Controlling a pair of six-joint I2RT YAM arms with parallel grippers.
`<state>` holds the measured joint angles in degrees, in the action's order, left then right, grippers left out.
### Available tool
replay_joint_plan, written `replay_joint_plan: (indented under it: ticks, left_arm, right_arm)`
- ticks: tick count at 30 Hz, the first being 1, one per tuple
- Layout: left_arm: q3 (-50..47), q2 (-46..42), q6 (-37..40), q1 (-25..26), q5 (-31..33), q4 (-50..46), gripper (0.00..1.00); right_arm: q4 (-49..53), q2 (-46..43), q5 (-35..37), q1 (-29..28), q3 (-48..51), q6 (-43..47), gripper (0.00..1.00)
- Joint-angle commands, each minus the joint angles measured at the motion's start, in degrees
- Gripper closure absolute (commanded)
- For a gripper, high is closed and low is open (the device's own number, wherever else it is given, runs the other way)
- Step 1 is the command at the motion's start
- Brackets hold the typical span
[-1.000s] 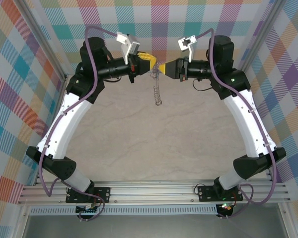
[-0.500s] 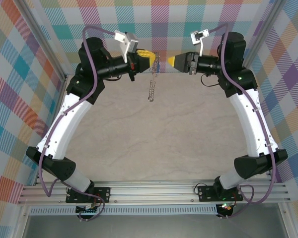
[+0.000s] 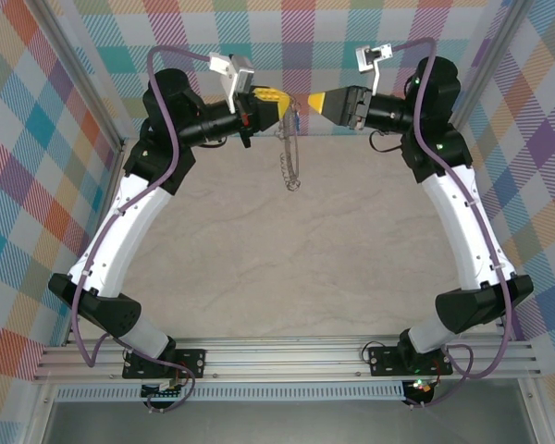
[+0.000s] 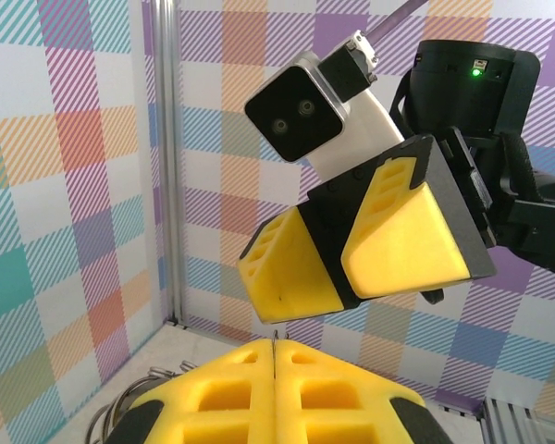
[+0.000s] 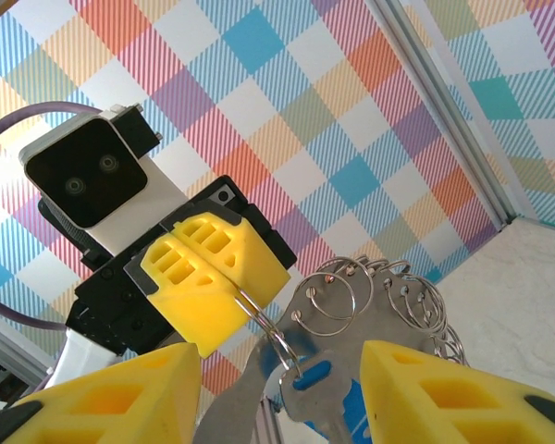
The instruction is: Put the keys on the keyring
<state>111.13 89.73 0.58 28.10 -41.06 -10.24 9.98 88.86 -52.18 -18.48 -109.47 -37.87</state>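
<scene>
Checked panels in many colours enclose the cell on three sides, with aluminium posts at the far corners. A beige marbled table top forms the work surface.

1. Arms. The left arm and the right arm, both white and black with purple cables, curve up from their bases at the near edge. They meet nose to nose above the far part of the table.

2. Left gripper. Its yellow fingers are pressed together, with only a seam line between them in the left wrist view. From the right wrist view, the left gripper is clamped on a thin wire of the keyring that comes out at its tip. The grey wrist camera sits above it.

3. Right gripper. It faces the left gripper and stands near it but apart from it. Its yellow fingers are spread, and in its own wrist view the gap between them frames the key. Neither finger is seen to touch it.

4. Keyring. It hangs edge-on from the left gripper's tip, clear of the table. The right wrist view shows its rim fringed with many small wire loops.

5. Key. This small silvery key with a blue tag hangs just below the left gripper's tip, in front of the keyring's fringe. A small loop joins it to the clamped wire.
</scene>
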Motion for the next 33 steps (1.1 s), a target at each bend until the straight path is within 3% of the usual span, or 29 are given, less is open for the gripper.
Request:
replay_joint_plan:
  ticks: [1, 9, 17, 27, 33]
  left_arm:
    - [0.7, 0.0, -1.3, 0.5, -1.2, 4.0, 1.00]
    - [0.5, -0.1, -1.4, 0.5, -1.3, 3.9, 1.00]
    - [0.0, -0.3, -1.3, 0.5, -1.0, 4.1, 1.00]
    - [-0.1, 0.3, -1.5, 0.5, -0.9, 4.6, 1.00]
    - [0.1, 0.8, -2.1, 0.5, -0.9, 5.2, 1.00]
  right_arm:
    - [-4.8, 1.0, -1.2, -1.1, 0.2, -2.1, 0.51]
    - [-5.8, 3.4, -1.6, -2.8, -1.3, -2.8, 0.53]
    - [-7.1, 3.9, -2.1, -2.9, -1.3, -3.7, 0.72]
    - [-8.6, 4.4, -4.0, -3.0, -1.4, -4.9, 0.77]
    - [-9.0, 5.0, -4.7, -3.0, -2.2, -5.3, 0.92]
